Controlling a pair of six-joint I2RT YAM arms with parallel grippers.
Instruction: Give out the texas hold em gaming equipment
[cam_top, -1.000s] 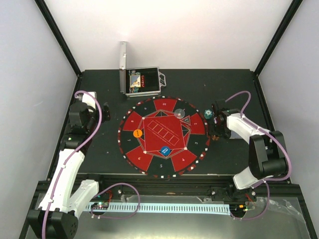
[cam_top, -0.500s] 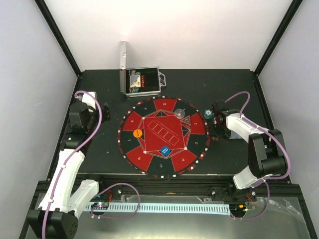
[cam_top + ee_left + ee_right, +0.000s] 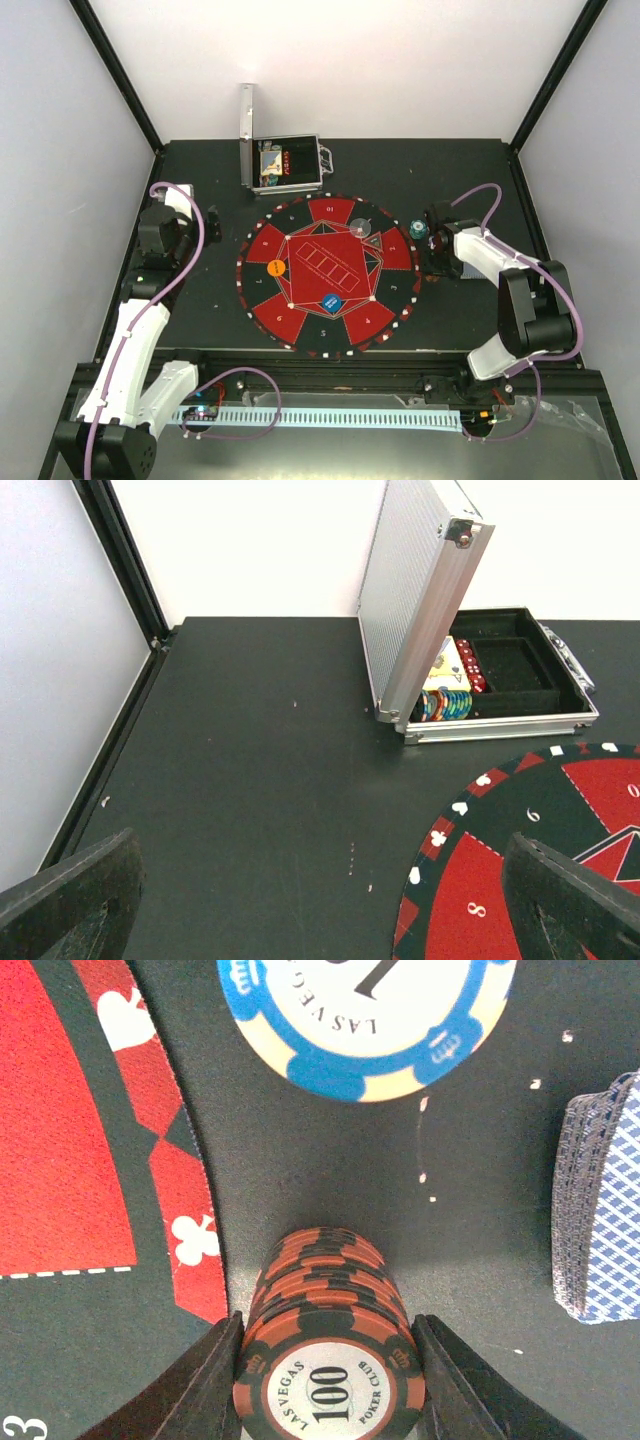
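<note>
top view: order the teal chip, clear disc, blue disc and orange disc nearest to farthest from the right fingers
1. teal chip, just beyond the right fingers
2. clear disc, far right of the mat
3. blue disc, mat's near side
4. orange disc, mat's left side

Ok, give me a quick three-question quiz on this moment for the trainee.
1. True or false: the right gripper is shut on a stack of brown-red chips.
2. Which number is printed on top of that stack? A) 25 B) 100 C) 500
3. Fill in: the lid of the silver case stands ___ (open or shut).

Key: 1 true; 2 B; 3 open.
</note>
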